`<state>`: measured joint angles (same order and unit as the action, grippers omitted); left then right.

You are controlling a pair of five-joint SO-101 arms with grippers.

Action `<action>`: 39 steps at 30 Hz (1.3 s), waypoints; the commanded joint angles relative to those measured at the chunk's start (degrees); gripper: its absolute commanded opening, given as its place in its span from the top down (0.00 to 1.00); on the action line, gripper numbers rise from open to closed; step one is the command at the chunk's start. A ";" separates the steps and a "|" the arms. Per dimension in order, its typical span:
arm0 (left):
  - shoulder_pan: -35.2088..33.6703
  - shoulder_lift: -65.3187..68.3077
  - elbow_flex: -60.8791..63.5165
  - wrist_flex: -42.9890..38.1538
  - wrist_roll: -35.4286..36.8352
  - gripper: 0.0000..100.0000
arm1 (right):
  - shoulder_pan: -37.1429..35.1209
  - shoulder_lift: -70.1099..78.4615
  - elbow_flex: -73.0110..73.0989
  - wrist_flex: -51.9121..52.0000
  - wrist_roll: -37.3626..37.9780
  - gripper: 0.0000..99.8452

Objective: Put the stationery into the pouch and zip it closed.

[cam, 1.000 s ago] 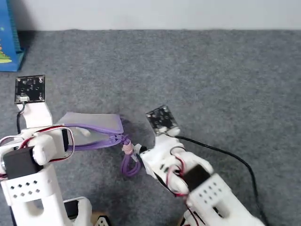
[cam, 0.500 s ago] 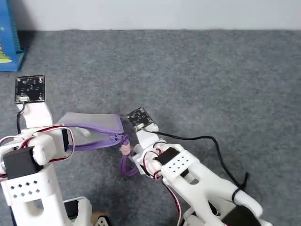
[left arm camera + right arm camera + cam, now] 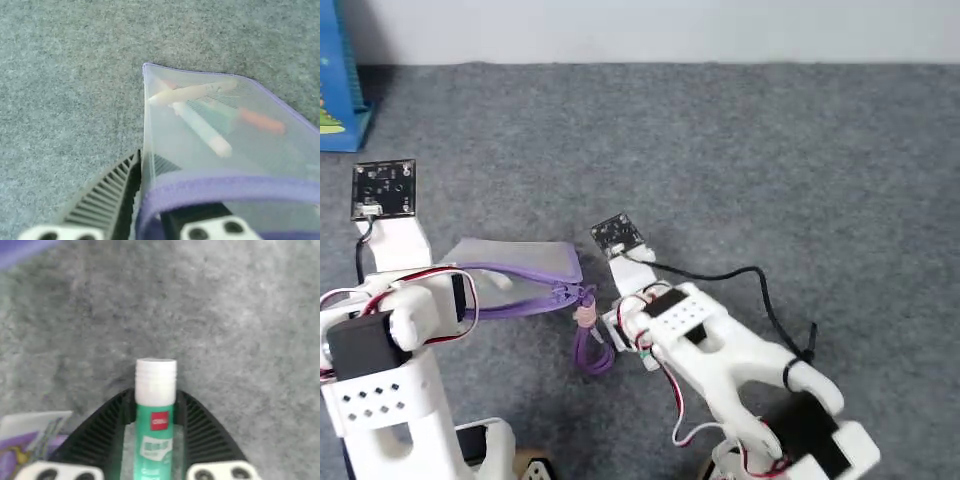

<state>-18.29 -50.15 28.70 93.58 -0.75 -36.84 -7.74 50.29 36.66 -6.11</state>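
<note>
Green glue stick in the right gripper, clear pouch in the left.
One glue stick [image 3: 155, 405] is clamped tight in the right gripper [image 3: 155, 396], its long axis in line with the jaws and its white cap pointing out past the tips toward the grey felt mat [image 3: 240, 315]. The left gripper [image 3: 148, 172] pinches the one pouch [image 3: 215, 150] at its purple zip band [image 3: 225, 187]. Three pens [image 3: 202, 130] lie slantwise inside. From above, the right arm [image 3: 720, 350] is just beside the pouch's zip end and its purple loop [image 3: 592, 350].
</note>
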 commanded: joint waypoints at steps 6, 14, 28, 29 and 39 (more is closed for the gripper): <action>-0.18 0.09 -0.31 -1.58 -0.53 0.99 | 1.27 -11.82 -0.62 7.78 1.93 0.99; 0.44 0.00 0.84 -2.55 -0.53 0.99 | 1.63 -40.75 1.93 21.76 2.02 0.99; 4.13 0.00 0.84 -2.37 -0.53 0.99 | -6.81 -75.21 -0.62 28.53 3.69 0.99; 4.13 0.00 0.84 -2.37 -0.53 0.99 | -7.78 -76.00 -0.70 27.21 3.69 0.99; 3.96 0.00 0.84 -2.29 -0.53 0.99 | -16.84 -75.38 1.23 1.10 3.69 0.99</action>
<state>-14.68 -50.24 29.76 92.53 -0.75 -51.87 -83.52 52.66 47.12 -3.12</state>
